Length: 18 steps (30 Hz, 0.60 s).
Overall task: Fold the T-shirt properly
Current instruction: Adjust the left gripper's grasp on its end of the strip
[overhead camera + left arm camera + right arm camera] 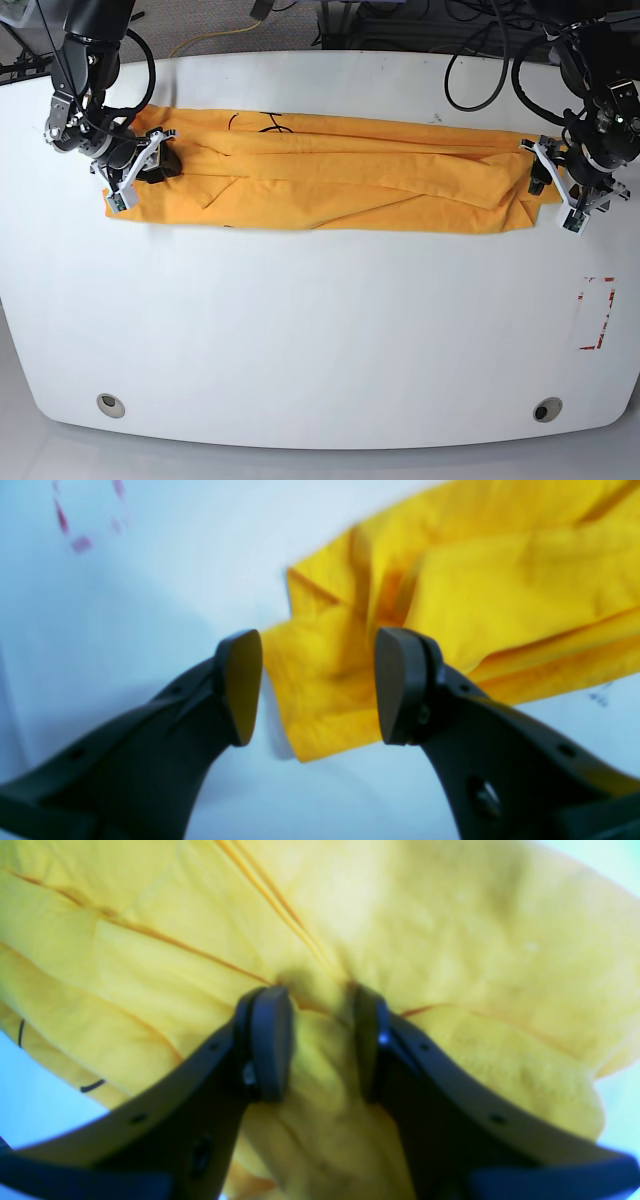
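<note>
The orange-yellow T-shirt [330, 185] lies folded into a long band across the far half of the white table [320, 330]. Thin black markings [255, 122] show on its far edge. In the base view my right gripper [150, 165] is at the band's left end. The right wrist view shows that gripper [320, 1045] shut on a bunch of the T-shirt [450, 915]. My left gripper [555, 190] is at the band's right end. Seen from the left wrist, it [320, 687] stands open, with the T-shirt's end [500, 580] lying on the table between and beyond its fingers.
A red tape rectangle [597, 312] marks the table near its right edge, and red marks [80, 544] also show in the left wrist view. Two round holes [110, 405] [546, 409] sit near the front edge. Cables [480, 60] hang behind the table.
</note>
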{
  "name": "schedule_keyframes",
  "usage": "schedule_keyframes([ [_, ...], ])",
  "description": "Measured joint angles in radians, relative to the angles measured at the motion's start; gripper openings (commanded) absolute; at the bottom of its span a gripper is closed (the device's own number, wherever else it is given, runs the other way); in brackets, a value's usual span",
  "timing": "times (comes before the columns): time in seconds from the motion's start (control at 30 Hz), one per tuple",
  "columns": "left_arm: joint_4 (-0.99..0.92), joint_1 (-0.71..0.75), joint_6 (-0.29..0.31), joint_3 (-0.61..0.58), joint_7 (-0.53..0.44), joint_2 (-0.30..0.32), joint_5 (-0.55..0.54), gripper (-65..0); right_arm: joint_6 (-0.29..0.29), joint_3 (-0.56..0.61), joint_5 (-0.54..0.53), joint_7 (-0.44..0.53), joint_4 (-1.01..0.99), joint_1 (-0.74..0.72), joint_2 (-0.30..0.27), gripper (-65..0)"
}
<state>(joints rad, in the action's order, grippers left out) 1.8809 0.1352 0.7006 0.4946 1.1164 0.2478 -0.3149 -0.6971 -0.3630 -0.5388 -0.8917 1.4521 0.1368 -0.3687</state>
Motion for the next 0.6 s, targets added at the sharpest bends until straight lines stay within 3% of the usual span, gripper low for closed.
schedule_keyframes([
  [0.3, -0.113, 0.018, 0.000, 0.003, 0.000, 0.000, -0.001, -31.7, 0.000, -0.002, 0.003, 0.002, 0.001, -0.003, 0.021, -44.7],
  [0.6, -0.188, 0.050, 0.000, 0.001, -0.004, 0.000, -0.145, -32.2, 0.000, -0.002, -0.001, 0.002, 0.001, -0.002, 0.026, -44.7],
])
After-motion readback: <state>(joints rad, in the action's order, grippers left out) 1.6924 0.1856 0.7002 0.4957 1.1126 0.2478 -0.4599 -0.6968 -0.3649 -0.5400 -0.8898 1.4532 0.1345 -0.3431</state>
